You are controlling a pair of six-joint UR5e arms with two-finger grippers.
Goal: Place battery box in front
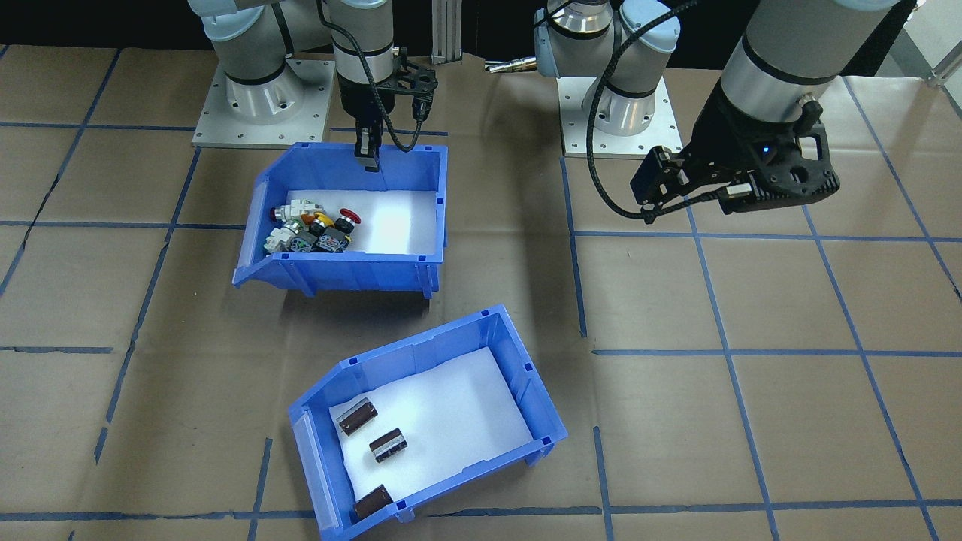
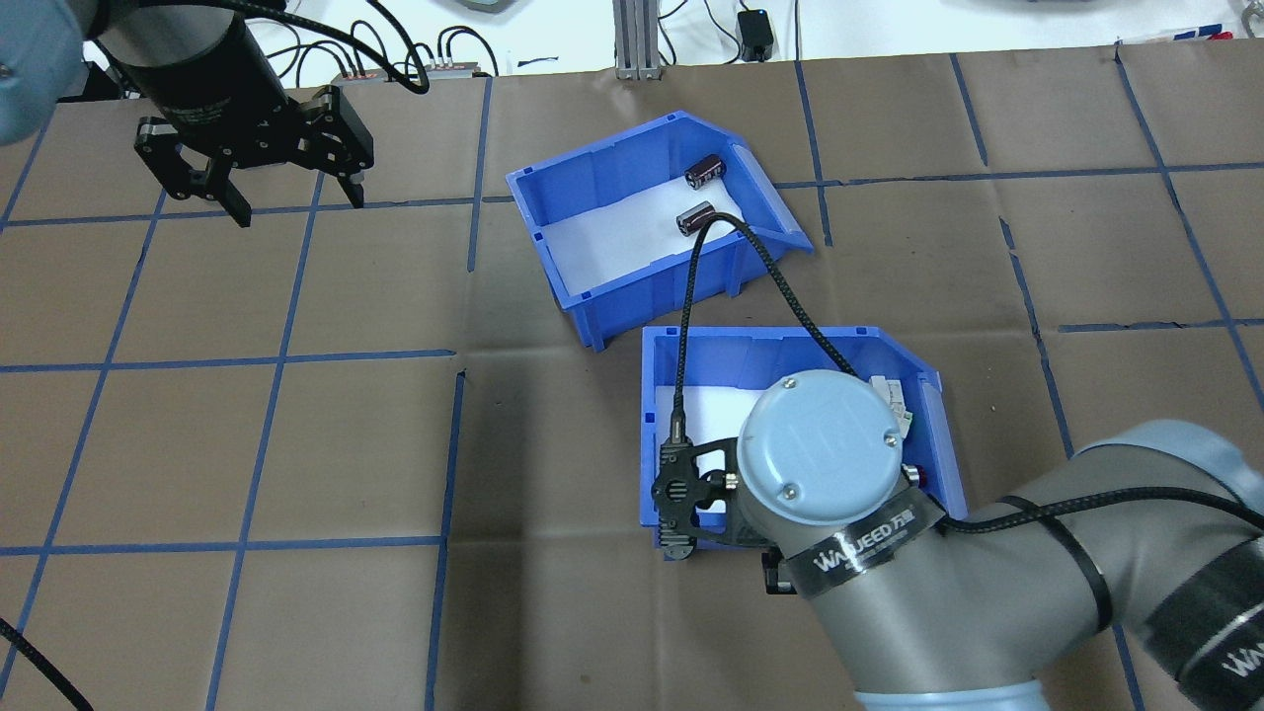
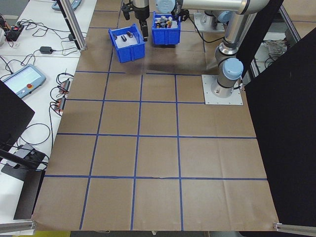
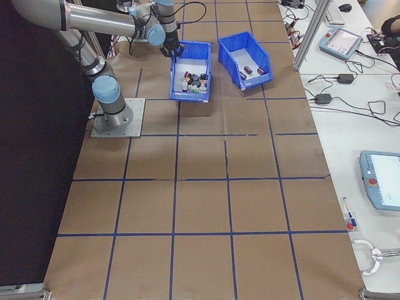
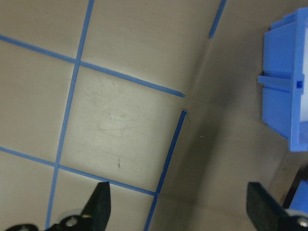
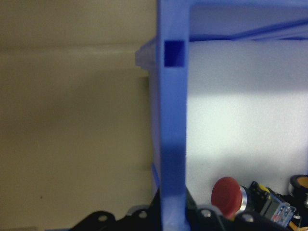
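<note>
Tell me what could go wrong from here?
The right gripper is clamped on the back wall of the push-button bin, not the battery box. Held by one thin wall only, that bin might tilt or slip, shifting the push-buttons. Moved forward, it could also bump the battery box close in front of it.

A blue switch bin (image 1: 353, 267) sits on the taped table (image 1: 751, 421).

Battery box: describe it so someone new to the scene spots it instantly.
On the brown paper-covered table marked with blue tape lines sit two blue bins. The battery box is the one farther from the robot bases, skewed to the grid. It holds only a few dark cylinders on white foam, while the other bin, with the right gripper at its wall, holds colourful push-buttons.
</note>
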